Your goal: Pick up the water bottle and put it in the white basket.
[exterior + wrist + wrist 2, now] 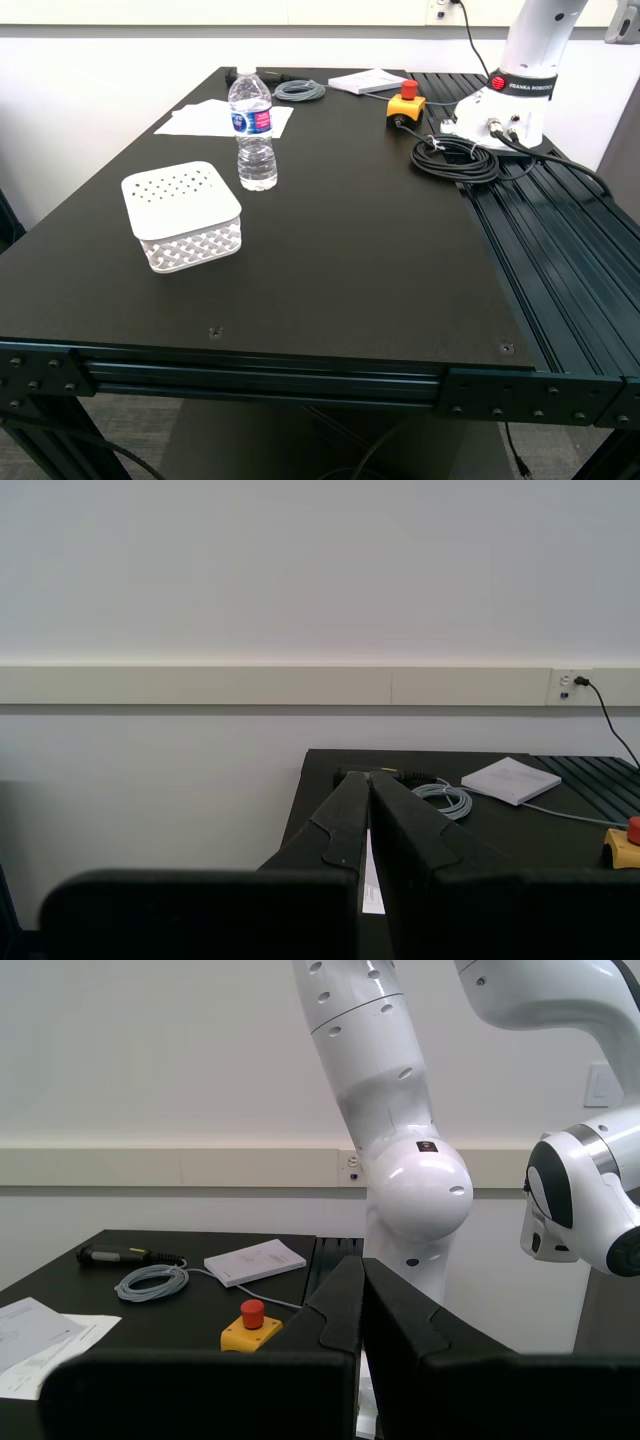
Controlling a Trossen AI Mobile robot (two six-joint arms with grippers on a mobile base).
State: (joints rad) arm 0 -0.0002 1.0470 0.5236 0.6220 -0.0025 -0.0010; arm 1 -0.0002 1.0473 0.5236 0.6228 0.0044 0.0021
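The water bottle (254, 130) stands upright on the black table (380, 260), toward the far side at the exterior view's left. It is clear and ribbed, with a white cap and a blue label. The white basket (183, 215) sits just in front of it, apart from it, with its hole-dotted flat face up. Neither arm shows in the exterior view. My first gripper (368, 777) is shut and empty, facing the wall above the table's far end. My second gripper (362, 1260) is shut and empty, facing a white robot arm. Bottle and basket are out of both wrist views.
White paper sheets (215, 118) lie behind the bottle. A grey cable coil (300, 90), a white booklet (367, 81), a yellow box with a red button (405, 105) and a black cable coil (455, 158) lie at the back. Another robot's white base (515, 90) stands at the back right.
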